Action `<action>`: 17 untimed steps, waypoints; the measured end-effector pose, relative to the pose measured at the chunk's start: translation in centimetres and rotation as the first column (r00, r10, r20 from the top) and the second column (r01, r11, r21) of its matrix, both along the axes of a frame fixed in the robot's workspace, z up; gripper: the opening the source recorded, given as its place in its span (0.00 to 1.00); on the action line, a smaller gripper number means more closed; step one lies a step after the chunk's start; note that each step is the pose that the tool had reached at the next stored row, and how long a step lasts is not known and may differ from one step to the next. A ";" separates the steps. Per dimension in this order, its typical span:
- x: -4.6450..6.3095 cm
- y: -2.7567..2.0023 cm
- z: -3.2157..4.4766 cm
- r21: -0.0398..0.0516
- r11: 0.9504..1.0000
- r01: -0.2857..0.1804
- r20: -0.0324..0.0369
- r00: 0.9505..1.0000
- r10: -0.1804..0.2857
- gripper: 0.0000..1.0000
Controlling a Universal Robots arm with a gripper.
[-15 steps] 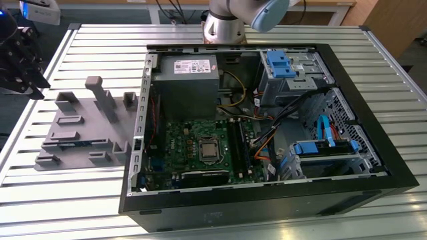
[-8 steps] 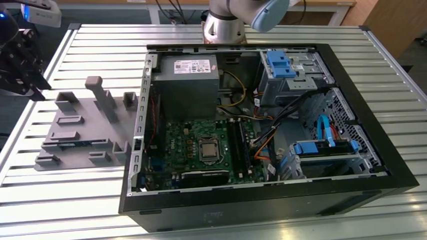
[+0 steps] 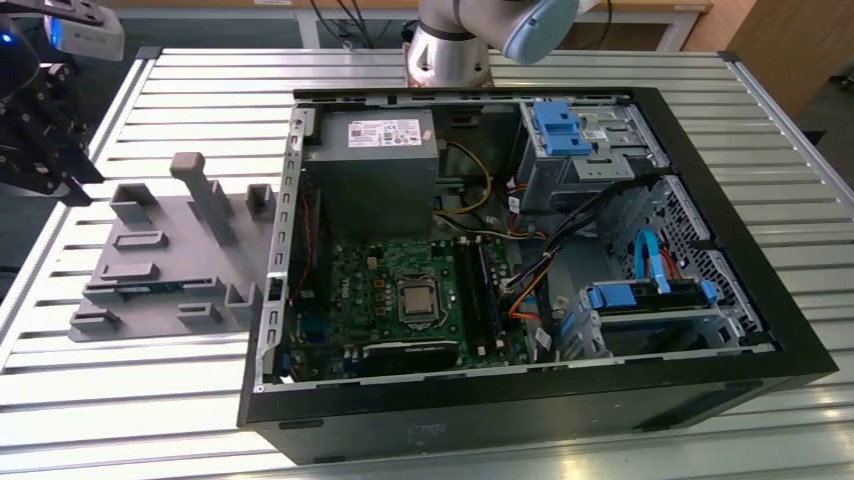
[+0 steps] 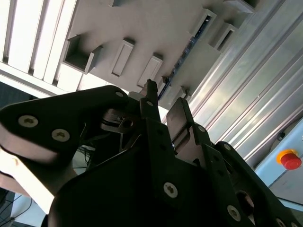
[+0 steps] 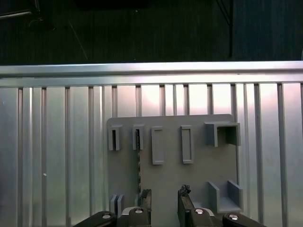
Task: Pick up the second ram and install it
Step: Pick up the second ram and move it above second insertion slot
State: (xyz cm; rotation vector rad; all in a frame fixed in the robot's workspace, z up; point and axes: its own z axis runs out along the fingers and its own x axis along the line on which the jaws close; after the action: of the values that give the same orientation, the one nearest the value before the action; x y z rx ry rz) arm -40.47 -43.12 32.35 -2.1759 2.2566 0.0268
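— What's laid out around that grey tray?

— It lies flat on a slatted metal table. Just beside the tray, on the exterior view's right of it, is a big black computer case on its side with the panel off. Inside, the half nearer the tray holds a grey power box and a green circuit board.

— And the arm?

— Its pale base stands beyond the case, well apart from the tray. The dark head of the arm hangs on the other side of the tray, towards the exterior view's left.

— What's the gripper doing?

— It's poised above the tray, pointing down at it. In both wrist views the two fingers stand apart with nothing between them.

— Where's the memory strip?

— In the tray. It stands on its thin edge, caught between small slotted blocks and running across the tray's floor. In the first wrist view it's a narrow dark line just off to one side of the gap between the fingers.

— Touching it?

— No, the fingers are well above it.
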 end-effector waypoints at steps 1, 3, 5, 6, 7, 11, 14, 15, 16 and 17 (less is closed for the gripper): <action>0.0 -0.04 -0.07 0.000 1.000 0.000 0.000 1.000 0.000 0.36; 0.0 -0.10 -0.22 0.000 1.000 0.000 0.000 1.000 0.000 0.36; 0.0 -0.13 -0.35 0.000 1.000 0.000 0.000 1.000 0.000 0.36; 0.0 -0.14 -0.42 0.000 1.000 0.000 0.000 1.000 0.000 0.36; 0.0 -0.14 -0.49 0.000 1.000 0.000 0.000 1.000 0.000 0.36; 0.0 -0.15 -0.79 0.000 1.000 0.000 0.000 1.000 0.000 0.36; 0.0 -0.17 -1.00 0.000 1.000 0.000 0.000 1.000 0.000 0.36; 0.0 -0.17 -1.07 0.000 1.000 0.000 0.000 1.000 0.000 0.36; 0.0 -0.17 -1.14 0.000 1.000 0.000 0.000 1.000 0.000 0.36; 0.0 -0.17 -1.20 0.000 1.000 0.000 0.000 1.000 0.000 0.36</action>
State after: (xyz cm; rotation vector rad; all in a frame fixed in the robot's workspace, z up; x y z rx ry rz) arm -40.49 -43.30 31.16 -2.1758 2.2573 0.0264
